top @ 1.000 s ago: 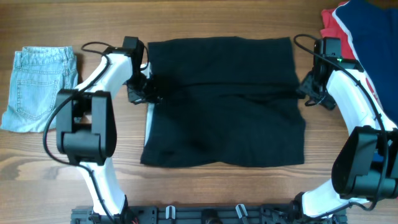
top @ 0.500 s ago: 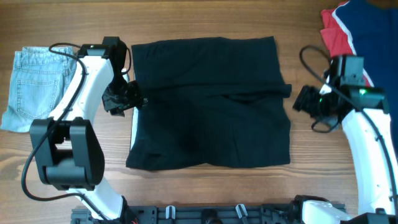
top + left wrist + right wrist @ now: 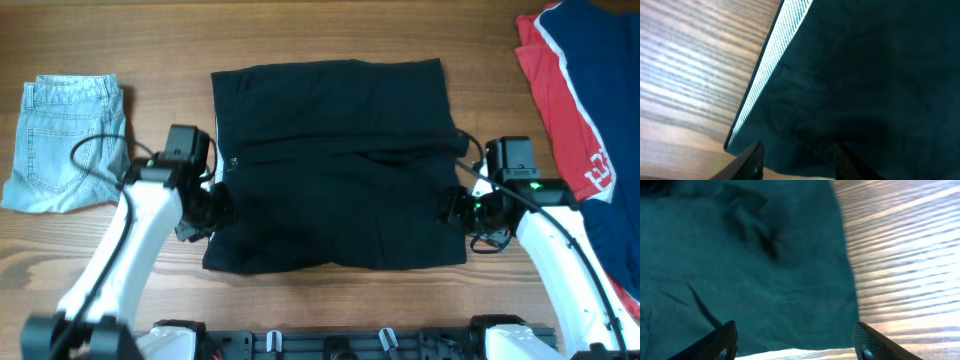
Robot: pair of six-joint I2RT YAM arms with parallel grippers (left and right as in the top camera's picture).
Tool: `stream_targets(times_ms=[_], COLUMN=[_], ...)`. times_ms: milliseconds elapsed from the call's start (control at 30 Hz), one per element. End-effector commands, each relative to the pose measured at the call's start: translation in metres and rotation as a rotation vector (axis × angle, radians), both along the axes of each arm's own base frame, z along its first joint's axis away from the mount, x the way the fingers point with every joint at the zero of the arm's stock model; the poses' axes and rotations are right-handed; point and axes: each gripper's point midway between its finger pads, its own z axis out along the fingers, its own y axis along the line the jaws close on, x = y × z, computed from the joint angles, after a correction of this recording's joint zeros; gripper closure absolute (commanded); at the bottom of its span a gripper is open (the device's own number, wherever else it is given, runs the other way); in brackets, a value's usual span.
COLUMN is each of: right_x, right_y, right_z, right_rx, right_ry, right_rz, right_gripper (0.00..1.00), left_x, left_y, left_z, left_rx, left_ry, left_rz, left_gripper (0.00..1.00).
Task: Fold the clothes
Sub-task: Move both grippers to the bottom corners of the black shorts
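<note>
Both arms had moved from the black garment's [image 3: 335, 165] side edges to its near corners; it lay flat on the table [image 3: 330, 35]. Left gripper [image 3: 210, 210] and right gripper [image 3: 455, 208] stood with fingers apart, empty, so the next fold grasp looked pending

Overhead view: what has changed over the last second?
The black garment slid left. The left gripper let go of its left edge; it and the right gripper, both open, moved from the upper side edges to the near corners. The denim shorts and the red and navy garment stayed put.
</note>
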Motion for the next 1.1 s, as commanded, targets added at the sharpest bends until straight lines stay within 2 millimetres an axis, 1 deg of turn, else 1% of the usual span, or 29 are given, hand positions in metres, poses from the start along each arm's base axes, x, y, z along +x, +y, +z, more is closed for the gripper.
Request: stream_targets(times_ms=[0,67,100,133,167,267,300,400,533,600,633,667,700,733,767,867,900,967,1067], right_x=[-0.002,-0.001,0.000,0.000,0.000,-0.001,-0.002,-0.003,-0.007,-0.014,-0.017,-0.020,-0.024,-0.025,-0.026,-0.037,-0.040,-0.045,-0.051], right_y=[0.016,0.020,0.020,0.020,0.020,0.020,0.020,0.020,0.020,0.018,0.018,0.018,0.017,0.018,0.019,0.018,0.019,0.024,0.039], right_z=[0.002,0.002,0.002,0.002,0.002,0.002,0.002,0.002,0.001,0.000,-0.001,-0.001,-0.001,-0.001,-0.001,-0.002,-0.001,0.000,0.002], right_rx=[0.023,0.024,0.024,0.024,0.024,0.024,0.024,0.024,0.022,0.016,0.015,0.015,0.016,0.019,0.026,0.027,0.037,0.069,0.158], right_ry=[-0.018,-0.025,-0.028,-0.029,-0.028,-0.022,-0.021,-0.015,0.000,0.030,0.044,0.056,0.074,0.081,0.089,0.144,0.162,0.189,0.227], right_rz=[0.043,0.059,0.060,0.060,0.060,0.061,0.060,0.060,0.061,0.058,0.058,0.053,0.039,0.028,0.016,-0.045,-0.063,-0.093,-0.112], right_gripper=[0.26,0.26,0.26,0.26,0.26,0.26,0.26,0.26,0.25,0.26,0.26,0.26,0.25,0.25,0.24,0.18,0.02,0.00,0.00], left_x=[-0.024,-0.039,-0.042,-0.045,-0.053,-0.064,-0.068,-0.070,-0.065,-0.060,-0.059,-0.057,-0.054,-0.052,-0.051,-0.054,-0.055,-0.058,-0.064], left_y=[-0.005,-0.003,-0.003,-0.002,-0.001,0.000,0.000,0.001,0.000,0.000,-0.001,-0.001,-0.001,-0.001,-0.001,-0.005,-0.008,-0.014,-0.014], left_z=[0.002,-0.005,-0.007,-0.011,-0.019,-0.031,-0.035,-0.043,-0.050,-0.056,-0.057,-0.058,-0.059,-0.059,-0.059,-0.058,-0.058,-0.057,-0.057], left_rx=[-0.047,-0.047,-0.046,-0.047,-0.043,-0.035,-0.032,-0.032,-0.042,-0.054,-0.058,-0.061,-0.065,-0.068,-0.069,-0.085,-0.102,-0.135,-0.131], left_ry=[0.004,0.026,0.030,0.036,0.055,0.089,0.100,0.100,0.074,0.045,0.036,0.027,0.013,0.006,0.004,0.017,0.028,0.043,0.062], left_rz=[0.193,0.292,0.314,0.347,0.384,0.418,0.437,0.459,0.486,0.489,0.489,0.488,0.488,0.487,0.487,0.477,0.473,0.439,0.410], left_gripper=[0.61,0.62,0.60,0.52,0.48,0.44,0.41,0.41,0.42,0.42,0.44,0.49,0.60,0.85,0.95,0.96,0.96,0.96,0.96])
